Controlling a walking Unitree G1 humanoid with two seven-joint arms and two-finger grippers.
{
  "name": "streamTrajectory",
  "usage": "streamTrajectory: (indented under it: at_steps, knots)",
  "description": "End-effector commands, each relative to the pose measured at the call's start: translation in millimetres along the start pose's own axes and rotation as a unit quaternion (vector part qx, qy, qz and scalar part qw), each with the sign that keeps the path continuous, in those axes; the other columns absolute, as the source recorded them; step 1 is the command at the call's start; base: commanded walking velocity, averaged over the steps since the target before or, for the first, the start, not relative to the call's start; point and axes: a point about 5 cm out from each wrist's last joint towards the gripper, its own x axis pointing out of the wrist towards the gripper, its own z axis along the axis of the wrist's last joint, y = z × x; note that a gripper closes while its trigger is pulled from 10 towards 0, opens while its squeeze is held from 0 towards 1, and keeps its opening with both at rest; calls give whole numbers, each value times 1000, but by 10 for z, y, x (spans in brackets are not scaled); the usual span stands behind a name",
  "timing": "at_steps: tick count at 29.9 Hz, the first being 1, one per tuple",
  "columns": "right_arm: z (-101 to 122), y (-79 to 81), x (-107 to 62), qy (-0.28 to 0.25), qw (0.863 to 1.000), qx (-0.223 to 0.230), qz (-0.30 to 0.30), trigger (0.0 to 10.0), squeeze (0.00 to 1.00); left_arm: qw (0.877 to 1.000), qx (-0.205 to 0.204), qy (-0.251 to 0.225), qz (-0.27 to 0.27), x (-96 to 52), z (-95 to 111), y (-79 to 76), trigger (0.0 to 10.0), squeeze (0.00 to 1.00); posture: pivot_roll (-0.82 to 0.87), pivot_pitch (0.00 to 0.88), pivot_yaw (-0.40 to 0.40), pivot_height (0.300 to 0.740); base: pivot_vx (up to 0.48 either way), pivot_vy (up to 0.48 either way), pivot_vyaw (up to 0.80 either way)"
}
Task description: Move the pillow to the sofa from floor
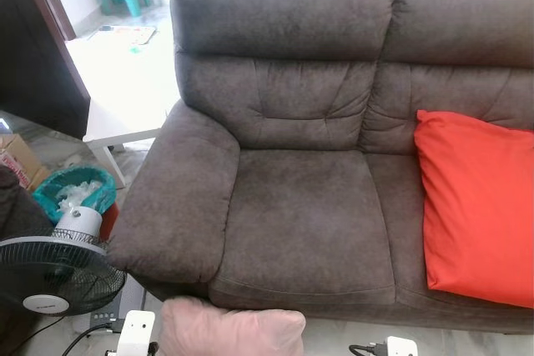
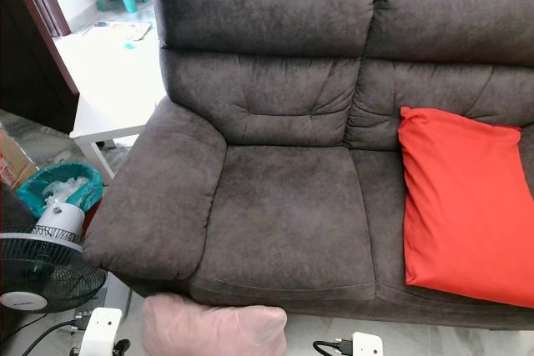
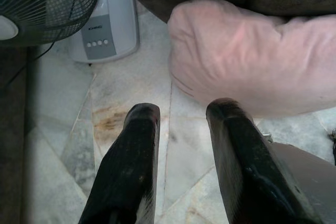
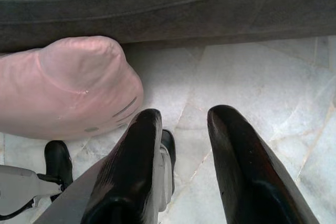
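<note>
Below, the pink pillow (image 1: 232, 331) lies on the floor against the sofa (image 1: 300, 206) front, fan (image 1: 50, 273) nearby, both tools open.

This is looking like a living room in a home. A dark grey sofa (image 1: 317, 147) is standing on a marble tile floor (image 3: 131, 145), with a red cushion (image 1: 476, 206) lying at its right end. Beside its left armrest a fan (image 1: 50, 277) and a white table (image 1: 117, 81) are standing.
</note>
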Motion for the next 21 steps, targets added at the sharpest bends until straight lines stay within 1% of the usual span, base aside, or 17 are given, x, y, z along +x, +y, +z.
streamTrajectory:
  at_steps: [1,11,21]
  knots:
    - [-17,-1,-3,4,1000,3,-2,10000,0,1000,1,15,1,-14,-67,14,10000,0,32,29,-16,740,0,0,0]
    - [-21,-3,-5,4,1000,5,-3,10000,0,1000,-5,17,3,-15,-76,13,10000,0,33,30,-16,740,0,0,0]
    - [-18,-2,-4,4,1000,5,-2,10000,0,1000,-5,19,3,-15,-77,13,10000,0,34,30,-17,740,0,365,0]
